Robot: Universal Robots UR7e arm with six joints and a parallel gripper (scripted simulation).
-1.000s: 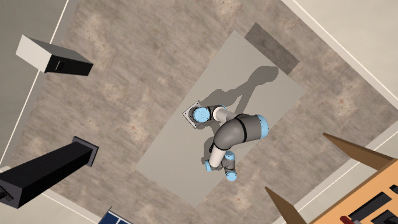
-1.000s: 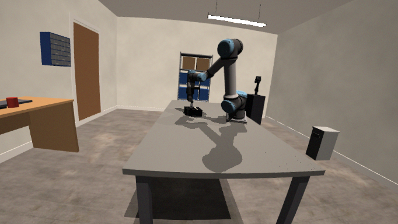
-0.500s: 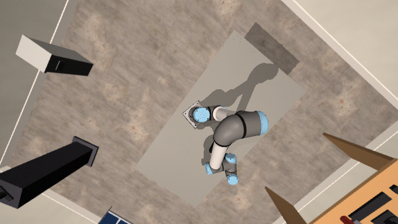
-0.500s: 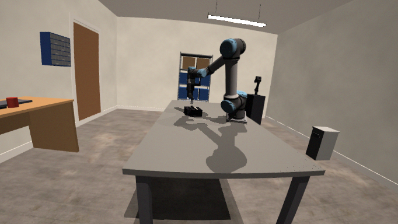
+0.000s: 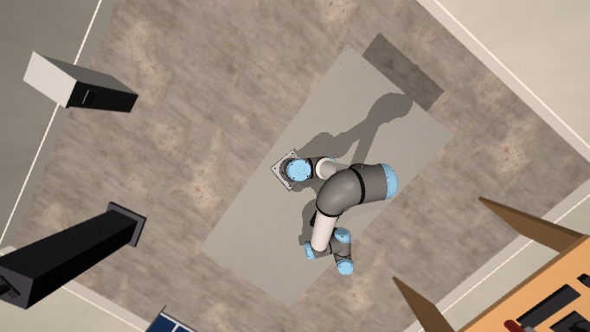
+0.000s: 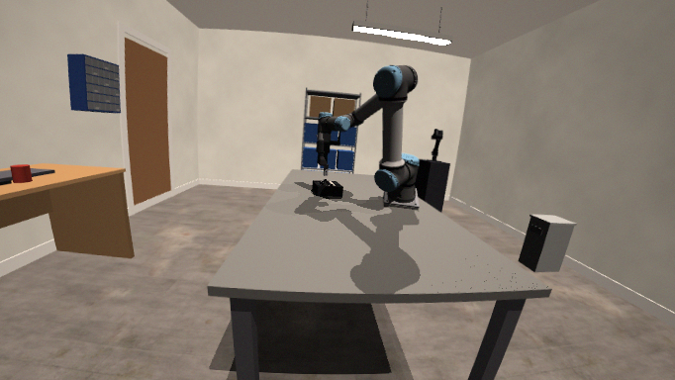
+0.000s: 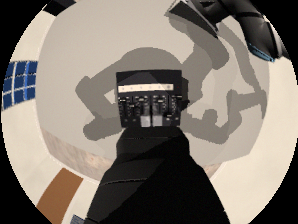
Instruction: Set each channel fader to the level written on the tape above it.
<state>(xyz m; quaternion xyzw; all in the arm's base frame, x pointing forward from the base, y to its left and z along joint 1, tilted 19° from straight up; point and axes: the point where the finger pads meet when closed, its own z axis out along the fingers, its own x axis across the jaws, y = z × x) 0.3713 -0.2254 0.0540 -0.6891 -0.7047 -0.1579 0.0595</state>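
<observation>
Pincer (image 6: 325, 172) nearly closed above lighting desk (image 6: 328, 189).

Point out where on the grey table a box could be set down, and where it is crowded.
Free: the wide stretch of the grey table between its near edge and the small black lighting desk. Crowded: the middle, where the desk, the arm's hand above it and the arm's square base plate stand close.

The desk (image 6: 327, 188) sits flat on the table, a small black box, level on its underside. From the wrist view the desk (image 7: 150, 99) shows a pale tape strip (image 7: 149, 87) across its far edge, with a row of faders (image 7: 149, 111) running below it. The levels written on the tape and the cap positions are too small to read.
</observation>
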